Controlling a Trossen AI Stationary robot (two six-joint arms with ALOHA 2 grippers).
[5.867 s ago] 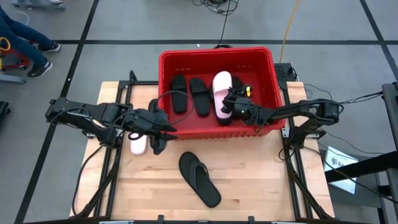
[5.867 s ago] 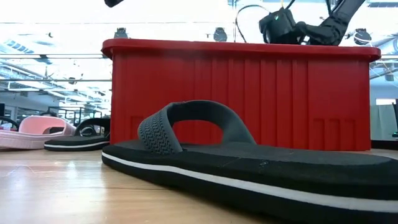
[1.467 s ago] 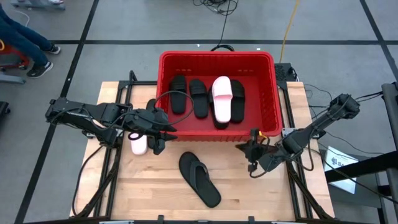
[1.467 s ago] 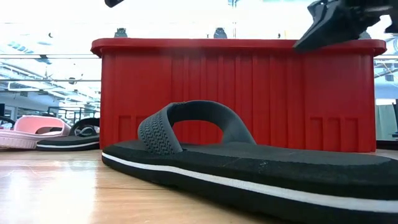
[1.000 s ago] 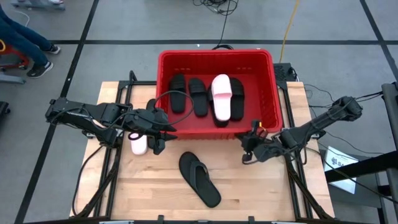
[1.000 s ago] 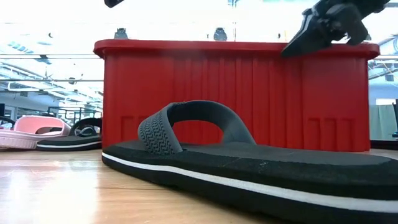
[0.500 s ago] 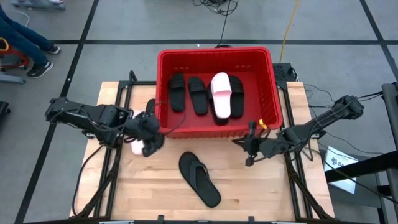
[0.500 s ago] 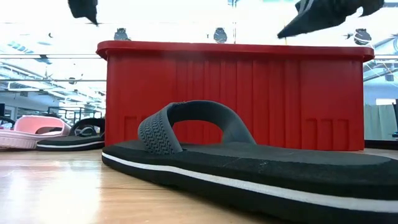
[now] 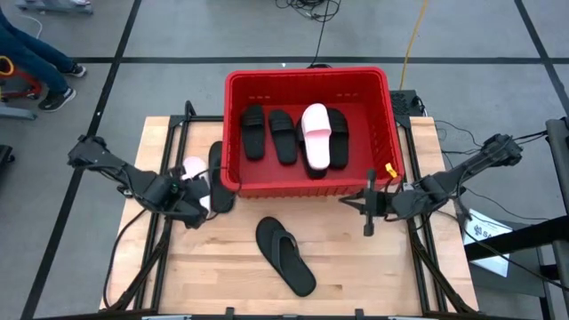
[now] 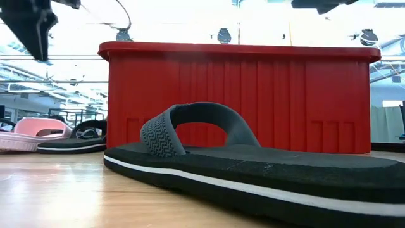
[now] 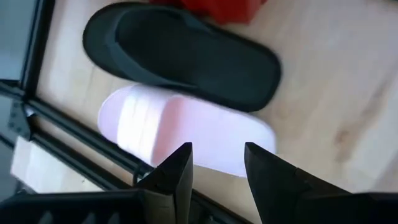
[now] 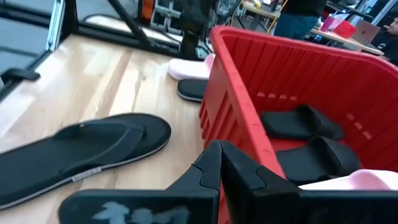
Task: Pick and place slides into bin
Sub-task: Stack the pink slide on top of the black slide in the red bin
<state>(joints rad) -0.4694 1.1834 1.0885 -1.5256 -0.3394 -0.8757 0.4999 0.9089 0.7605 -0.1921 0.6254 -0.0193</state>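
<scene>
The red bin (image 9: 233,133) stands at the table's far middle with several slides in it, black ones (image 9: 255,132) and a pink one (image 9: 316,133). Left of the bin, a pink slide (image 9: 192,171) and a black slide (image 9: 218,173) lie flat side by side on the table. A black thong slide (image 9: 284,256) lies sole down in front of the bin. My left gripper (image 11: 217,158) hangs open, pointing down over the pink slide (image 11: 186,134), clear of it. My right gripper (image 12: 217,155) is shut and holds nothing, raised near the bin's front right corner.
Bare wooden table lies around the thong slide (image 10: 253,164) and along the near edge. Black frame rails (image 9: 164,240) run along the table's left and right sides. A person's legs (image 9: 36,53) show on the floor at the far left.
My left gripper has drawn away from the bin's left wall toward the table's near left, sunk, and tipped from nearly level to pointing down over the pink slide, still open. My right gripper has risen and come out of the bin, from over the pink slide there, to near the bin's front right corner, still shut.
</scene>
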